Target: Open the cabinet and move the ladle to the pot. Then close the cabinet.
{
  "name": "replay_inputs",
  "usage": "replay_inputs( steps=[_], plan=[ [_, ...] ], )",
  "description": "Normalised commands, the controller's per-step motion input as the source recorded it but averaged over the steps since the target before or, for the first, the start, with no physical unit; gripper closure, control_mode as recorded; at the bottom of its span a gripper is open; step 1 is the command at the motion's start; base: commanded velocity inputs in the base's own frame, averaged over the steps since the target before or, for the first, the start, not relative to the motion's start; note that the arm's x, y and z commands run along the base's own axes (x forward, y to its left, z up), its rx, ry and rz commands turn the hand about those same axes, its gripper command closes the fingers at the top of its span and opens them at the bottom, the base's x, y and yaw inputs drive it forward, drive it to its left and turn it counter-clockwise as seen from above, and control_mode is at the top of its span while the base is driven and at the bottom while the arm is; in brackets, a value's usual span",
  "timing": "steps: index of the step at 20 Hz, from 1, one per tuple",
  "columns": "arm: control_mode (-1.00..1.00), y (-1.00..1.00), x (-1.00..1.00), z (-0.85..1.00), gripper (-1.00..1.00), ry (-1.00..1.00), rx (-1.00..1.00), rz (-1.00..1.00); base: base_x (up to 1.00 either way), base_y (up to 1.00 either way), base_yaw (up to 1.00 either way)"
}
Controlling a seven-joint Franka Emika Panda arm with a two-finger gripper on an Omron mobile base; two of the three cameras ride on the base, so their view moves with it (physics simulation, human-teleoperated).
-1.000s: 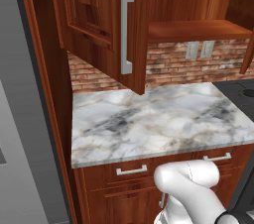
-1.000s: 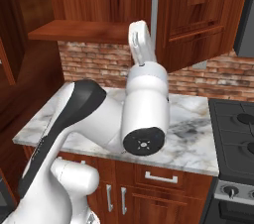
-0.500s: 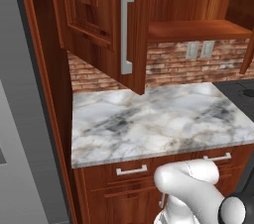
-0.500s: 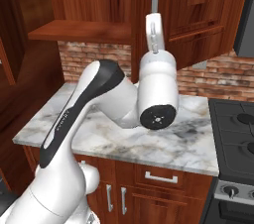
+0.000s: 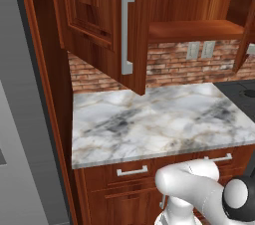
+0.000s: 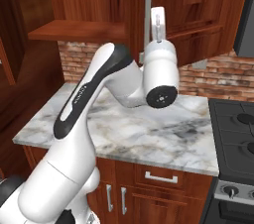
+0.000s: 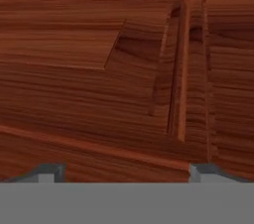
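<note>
One reddish-brown wooden wall cabinet hung above the grey-veined white marble worktop, its left door swung out over the worktop and carrying one long silver bar handle whose long axis ran straight up and down. In the right base view a second vertical silver bar handle stood on the other door, also above the worktop. One inner shelf showed edge-on, and nothing could be made out on it. The white arm's hand pointed upward, just beside that second handle, its fingers spread apart and clamped on nothing; the hand view looked flat onto a panelled wooden face, with both fingertips cut off at the bottom. One black stove adjoined the worktop's right end, cropped by the frame. Two grey wall outlets sat on the red brick backsplash behind the worktop. Two silver drawer pulls showed below the worktop.
</note>
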Motion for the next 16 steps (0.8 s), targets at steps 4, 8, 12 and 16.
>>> replay_inputs(
  steps=[4, 8, 12, 16],
  plan=[
    [-1.0, 0.0, 0.6, 0.0, -1.0, 0.0, 0.02, 0.02, 0.0, 0.0, 0.0],
    [-1.0, 0.0, 0.63, 0.0, -1.0, 0.0, 0.02, 0.03, 0.0, 0.0, 0.0],
    [-1.0, 0.0, 0.61, 0.0, -1.0, 0.0, 0.0, 0.02, 0.0, 0.0, 0.0],
    [-1.0, 0.0, 0.63, 0.0, -1.0, 0.0, 0.0, 0.02, 0.0, 0.0, 0.0]
  ],
)
